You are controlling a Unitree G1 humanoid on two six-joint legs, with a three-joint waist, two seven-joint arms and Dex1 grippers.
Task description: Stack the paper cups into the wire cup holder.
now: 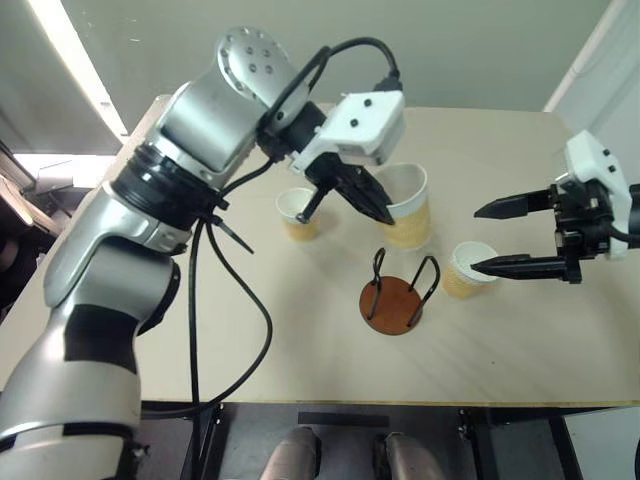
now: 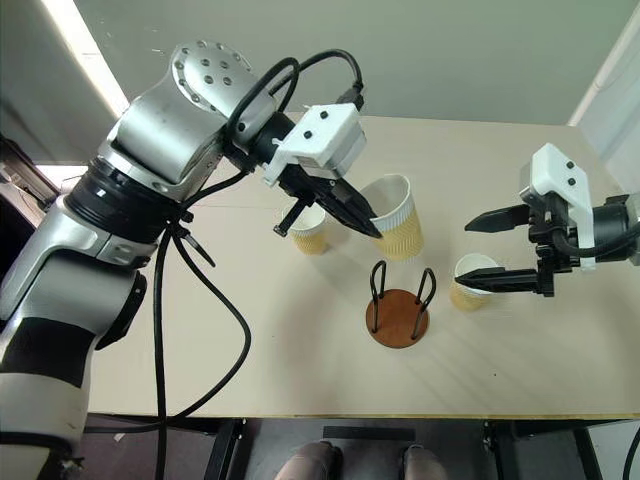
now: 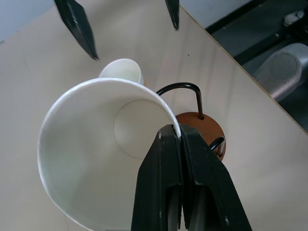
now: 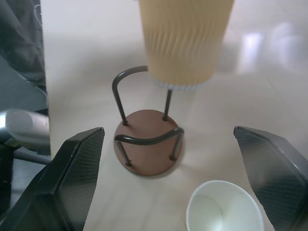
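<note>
The left end effector (image 1: pixel 350 200) is clamped on the rim of one paper cup (image 1: pixel 408 205) held up at frame centre above the empty wire cup holder (image 1: pixel 392 305), the right end effector (image 1: pixel 512 236) is spread wide over a second cup (image 1: pixel 468 268), and a third cup (image 1: pixel 299 213) is left on the surface (image 1: pixel 500 350), so nothing is judged stacked yet.

No text, label, brand, number or sign can be read anywhere in these pictures.
</note>
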